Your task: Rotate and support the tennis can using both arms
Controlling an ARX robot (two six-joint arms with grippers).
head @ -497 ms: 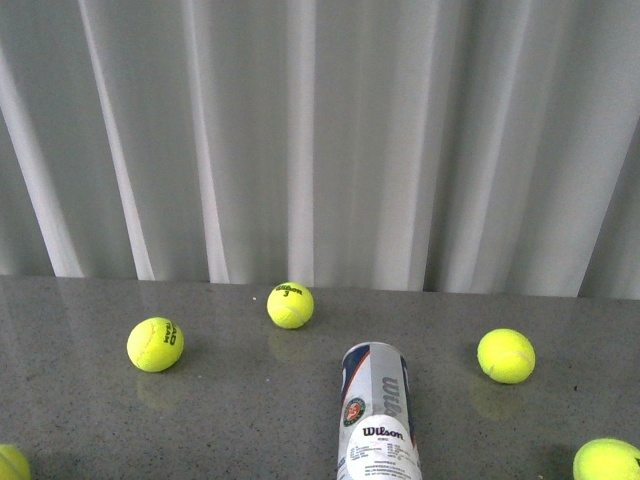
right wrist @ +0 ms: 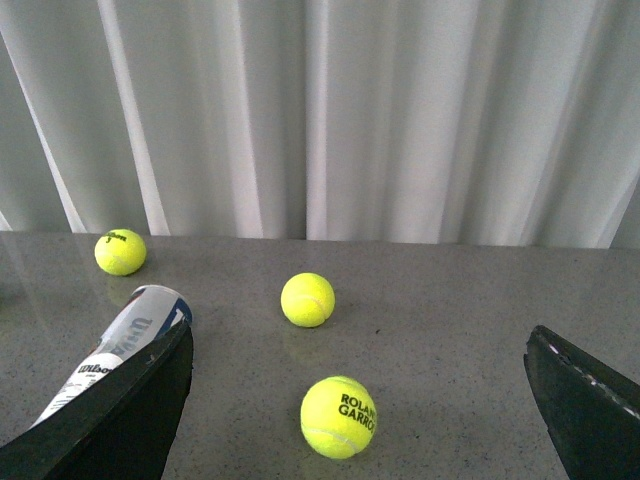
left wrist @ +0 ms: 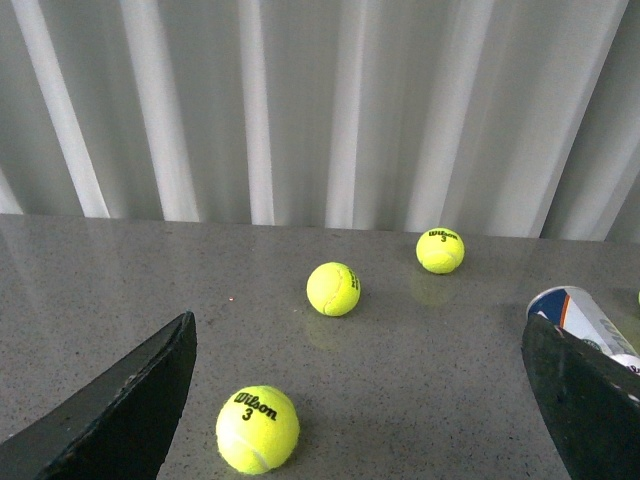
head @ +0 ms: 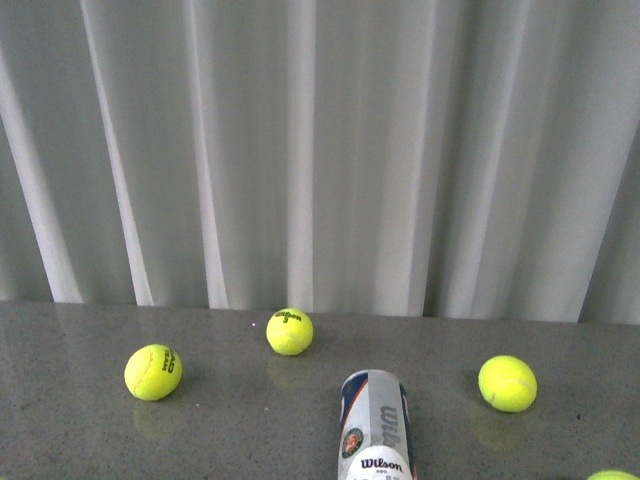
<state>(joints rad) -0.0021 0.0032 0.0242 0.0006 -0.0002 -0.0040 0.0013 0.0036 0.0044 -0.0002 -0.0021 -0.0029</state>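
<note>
The tennis can [head: 376,428], a clear tube with a navy, white and orange Wilson label, lies on its side on the grey table [head: 80,440], its far end pointing away from me. It also shows in the left wrist view [left wrist: 585,322] behind one finger and in the right wrist view [right wrist: 115,345] beside one finger. My left gripper [left wrist: 360,400] is open and empty, with a yellow ball between its fingers. My right gripper [right wrist: 360,400] is open and empty, with a ball marked Roland Garros [right wrist: 339,416] between its fingers. Neither arm shows in the front view.
Three yellow tennis balls lie round the can in the front view: left [head: 153,372], middle back [head: 289,331], right [head: 507,383]. A fourth peeks at the bottom right edge [head: 612,475]. A white pleated curtain [head: 320,150] closes the table's far edge.
The front view has tilted up: the table, balls and can sit lower in the picture. The ball at the bottom left edge has left the picture.
</note>
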